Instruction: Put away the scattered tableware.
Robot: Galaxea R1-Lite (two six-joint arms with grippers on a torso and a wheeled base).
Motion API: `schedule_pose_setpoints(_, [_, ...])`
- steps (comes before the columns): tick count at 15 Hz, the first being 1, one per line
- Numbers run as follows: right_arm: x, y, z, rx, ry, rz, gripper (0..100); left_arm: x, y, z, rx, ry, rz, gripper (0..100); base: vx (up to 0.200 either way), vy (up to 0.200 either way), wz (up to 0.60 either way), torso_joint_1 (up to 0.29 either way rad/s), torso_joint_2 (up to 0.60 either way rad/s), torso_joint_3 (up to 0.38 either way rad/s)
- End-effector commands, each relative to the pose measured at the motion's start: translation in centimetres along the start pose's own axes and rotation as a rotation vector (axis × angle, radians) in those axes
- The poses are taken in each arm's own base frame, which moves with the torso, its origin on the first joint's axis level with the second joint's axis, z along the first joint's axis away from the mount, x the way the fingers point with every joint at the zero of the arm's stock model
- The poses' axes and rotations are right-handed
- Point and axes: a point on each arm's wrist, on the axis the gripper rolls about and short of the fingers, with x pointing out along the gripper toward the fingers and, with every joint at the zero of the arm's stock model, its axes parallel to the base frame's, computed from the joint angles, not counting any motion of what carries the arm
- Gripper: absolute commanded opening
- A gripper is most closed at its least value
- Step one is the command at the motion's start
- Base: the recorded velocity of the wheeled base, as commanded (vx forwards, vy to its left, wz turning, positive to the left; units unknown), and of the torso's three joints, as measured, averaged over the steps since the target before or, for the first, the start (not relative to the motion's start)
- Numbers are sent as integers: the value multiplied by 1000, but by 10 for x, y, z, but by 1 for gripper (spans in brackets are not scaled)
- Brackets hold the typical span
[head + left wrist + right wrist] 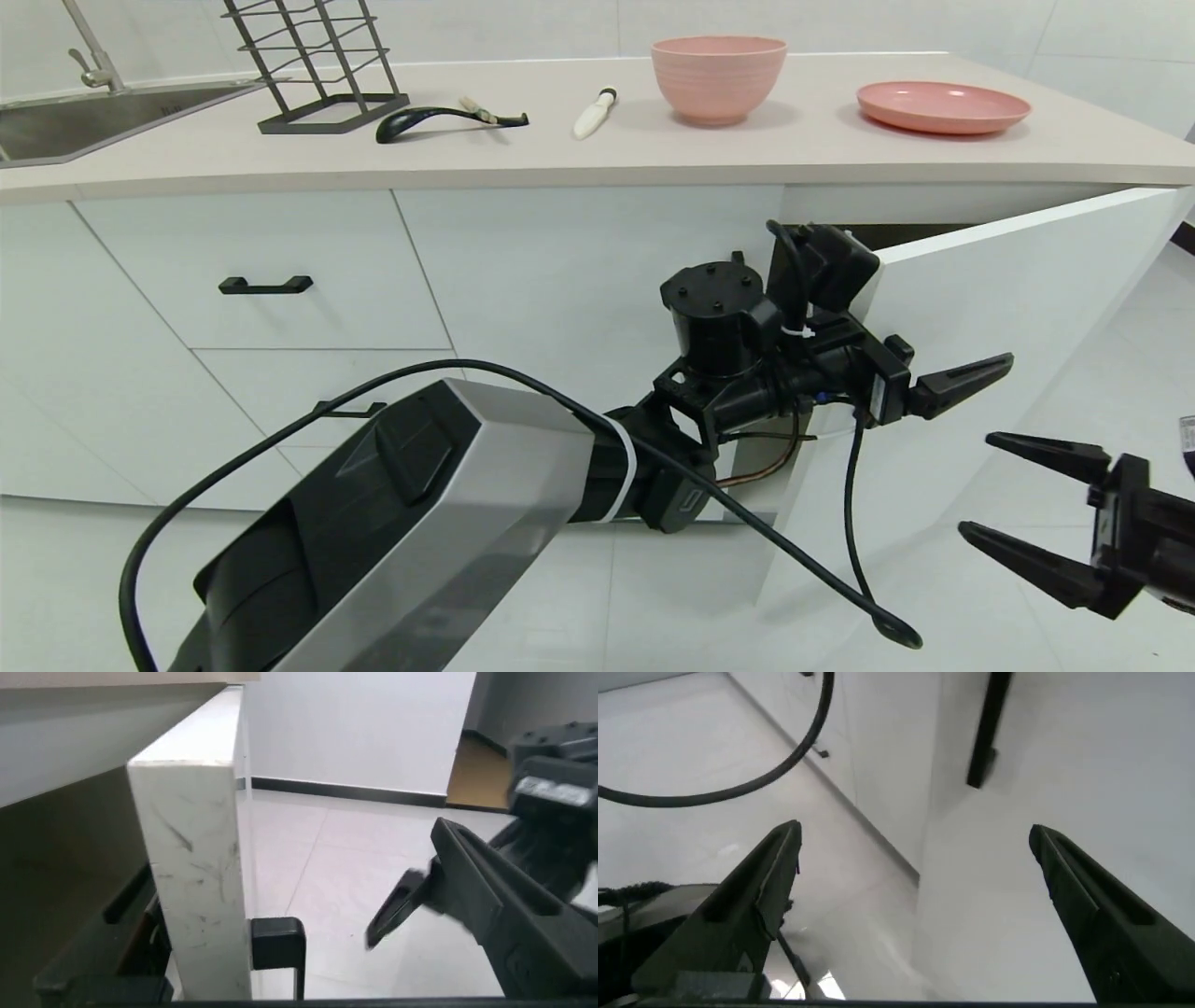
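Viewing from the head camera: the pink bowl [719,79], pink plate [943,105] and black spoon [439,119] sit on the counter [560,159], well above both arms. Bowl and plate are likely rigid, light and smooth; pinch each at the rim. Left wrist view: the left gripper [276,873] stands apart, straddling the cabinet door [192,859] edge. Right wrist view: the right gripper [913,835] hangs spread and empty near the door face.

The bowl [719,77] and the plate [943,105] on the far right of the pale beige worktop [794,149] are both pink. The spoon [439,119] left of them is black, the cupboard door [1018,280] below is white, and the right hand [976,483] is black.
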Motion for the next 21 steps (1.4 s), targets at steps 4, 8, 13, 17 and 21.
schedule_pose_setpoints(4, [-38, 10, 27, -157, -42, -163, 100, 1, -1, -12, -86, -8, 13, 100, 0, 0, 0, 0, 0, 0])
schedule_pose_setpoints(8, [-43, 10, 70, -372, -167, -193, 100, 8, -14, -25, -99, 12, -12, 100, 0, 0, 0, 0, 0, 0])
schedule_pose_setpoints(13, [-47, -9, 111, -490, -257, -320, 100, 13, -28, -21, -64, -19, -42, 100, 0, 0, 0, 0, 0, 0])
schedule_pose_setpoints(17, [-48, -10, 121, -513, -284, -327, 100, 26, -60, -18, -82, -25, -105, 100, 0, 0, 0, 0, 0, 0])
schedule_pose_setpoints(21, [-50, -10, 133, -546, -316, -340, 100, 37, -89, -15, -98, -30, -164, 100, 0, 0, 0, 0, 0, 0])
